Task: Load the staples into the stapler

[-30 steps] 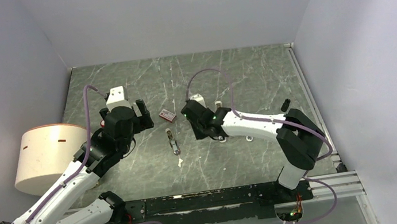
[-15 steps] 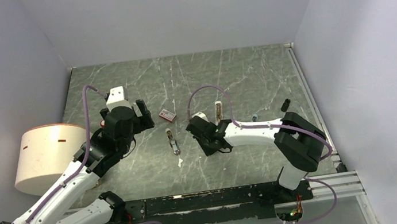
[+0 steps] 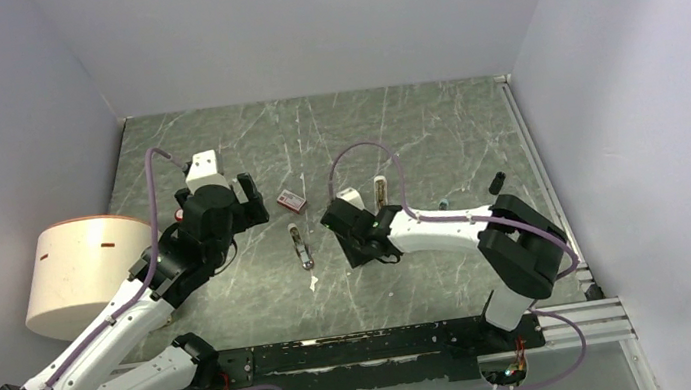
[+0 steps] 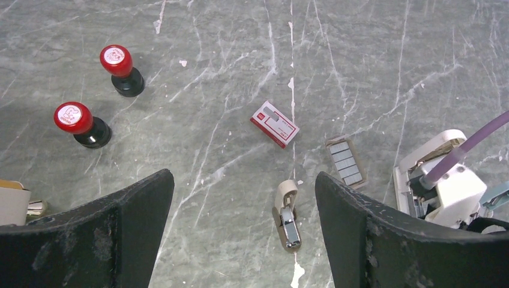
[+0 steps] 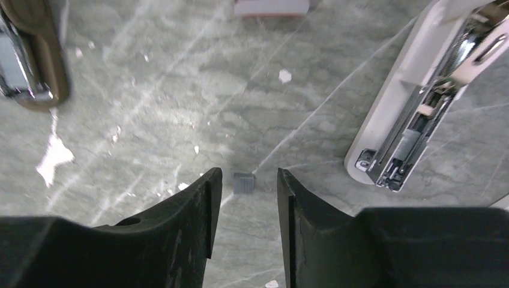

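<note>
The tan stapler lies open on the table, its grey metal inside up; it also shows in the top view and at the right wrist view's upper left. The dark-grey staples lie flat beside the red-and-white box. My left gripper is wide open and empty, high above the stapler. My right gripper is low over the table, jaws a little apart and empty. A small grey ribbed staple piece lies on the table just beyond its fingertips.
The long white stapler lies open right of my right gripper. Two red-topped stamps stand at the left. A large cream cylinder sits at the table's left edge.
My right gripper has moved from the back toward the near side and down, uncovering the long white stapler. The left arm has barely moved.
</note>
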You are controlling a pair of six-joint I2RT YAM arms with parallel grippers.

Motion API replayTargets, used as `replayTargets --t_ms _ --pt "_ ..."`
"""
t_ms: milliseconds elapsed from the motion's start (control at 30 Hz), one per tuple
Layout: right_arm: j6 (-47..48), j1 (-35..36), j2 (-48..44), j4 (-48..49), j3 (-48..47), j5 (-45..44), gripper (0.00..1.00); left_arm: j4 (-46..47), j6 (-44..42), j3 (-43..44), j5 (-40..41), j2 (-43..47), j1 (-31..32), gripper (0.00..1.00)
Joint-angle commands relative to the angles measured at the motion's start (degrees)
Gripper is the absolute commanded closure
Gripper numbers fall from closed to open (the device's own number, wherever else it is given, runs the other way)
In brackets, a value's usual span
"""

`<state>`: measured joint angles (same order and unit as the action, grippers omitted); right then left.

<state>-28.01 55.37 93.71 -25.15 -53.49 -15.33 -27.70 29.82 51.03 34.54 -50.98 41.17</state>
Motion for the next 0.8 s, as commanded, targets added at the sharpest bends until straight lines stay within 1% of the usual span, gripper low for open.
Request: replayTargets --t_ms 0,167,333,433,767 --pt "-5.2 0.3 2.3 -2.4 -4.2 -6.1 0.60 1.3 0.1 -0.3 0.1 -0.2 -0.2 0.08" --pt "-5.3 0.3 4.3 -2.4 -4.7 -6.3 0.65 1.2 0.3 -0.5 0.4 0.1 -0.2 0.09" --pt "-5.4 0.3 5.2 -4.4 -5.2 -6.8 0.67 1.2 0.5 -0.7 0.5 0.4 -0.2 0.09" --pt "-4.8 0.5 5.1 -4.6 -4.8 -5.6 0.67 1.3 0.6 -0.8 0.4 0.3 -0.3 0.09" --pt "-4.6 1.4 4.8 -7.0 -2.4 -2.1 0.59 1.4 0.8 -1.1 0.0 0.0 -0.2 0.09"
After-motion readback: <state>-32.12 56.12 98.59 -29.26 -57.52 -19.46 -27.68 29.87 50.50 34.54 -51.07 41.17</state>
